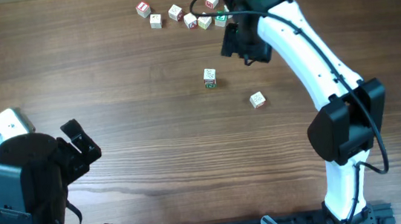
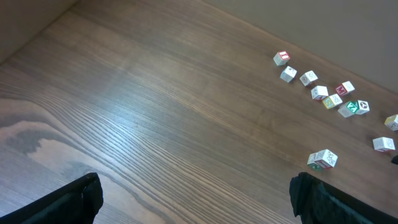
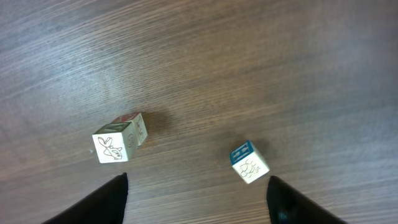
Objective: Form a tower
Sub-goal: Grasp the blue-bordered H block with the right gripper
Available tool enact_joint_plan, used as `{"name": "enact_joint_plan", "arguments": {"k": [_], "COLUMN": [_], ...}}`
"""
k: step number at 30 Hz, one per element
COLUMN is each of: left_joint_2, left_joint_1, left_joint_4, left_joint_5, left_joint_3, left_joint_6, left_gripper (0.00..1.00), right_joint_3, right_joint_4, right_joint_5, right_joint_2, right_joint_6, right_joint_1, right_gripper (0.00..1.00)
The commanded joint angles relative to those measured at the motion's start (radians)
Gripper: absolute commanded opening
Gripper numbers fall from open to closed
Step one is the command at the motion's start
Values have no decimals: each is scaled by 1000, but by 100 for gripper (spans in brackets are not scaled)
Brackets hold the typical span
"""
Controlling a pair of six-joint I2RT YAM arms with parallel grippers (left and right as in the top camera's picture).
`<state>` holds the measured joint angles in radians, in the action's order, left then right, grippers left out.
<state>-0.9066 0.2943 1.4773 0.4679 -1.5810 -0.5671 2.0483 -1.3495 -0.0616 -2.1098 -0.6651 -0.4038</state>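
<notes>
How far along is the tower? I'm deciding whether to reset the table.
Done: the tower stands two cubes high. In hand: nothing; the right gripper is open and empty near it, the left gripper open off to the side. Left: probably more stacking, from the loose cube nearby or the cube cluster beyond.

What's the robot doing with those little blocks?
It is building a tower. The right gripper hangs open near the little tower of stacked letter cubes, holding nothing. One loose cube lies close by, and a bunch of cubes sits farther back. The left gripper is open too, off to the side.
</notes>
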Motion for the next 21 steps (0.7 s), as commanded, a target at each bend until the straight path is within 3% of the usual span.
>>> {"name": "enact_joint_plan", "arguments": {"k": [1,6,13,16,19,21], "left_joint_2": [0,0,0,0,0,0], "left_joint_1": [-5,-5,-5,-5,-5,-5], "left_joint_4": [-2,-2,-2,-2,-2,-2], "left_joint_5": [20,20,20,20,20,20], "left_joint_3": [-1,-1,-1,-1,-1,-1], "left_joint_6": [-17,-17,-17,-17,-17,-17], "left_gripper": [100,100,100,100,100,100], "right_joint_3": [-48,-335,-489,-526,-526,-525], "right_joint_4": [18,127,252,260,259,259], "right_joint_5": [-29,5,12,47,89,132], "right_joint_2": [6,6,6,6,6,6], "right_joint_6": [95,275,404,435,437,436], "right_joint_1": [-14,-9,-4,18,58,68], "right_gripper": [82,83,83,65,37,29]}}
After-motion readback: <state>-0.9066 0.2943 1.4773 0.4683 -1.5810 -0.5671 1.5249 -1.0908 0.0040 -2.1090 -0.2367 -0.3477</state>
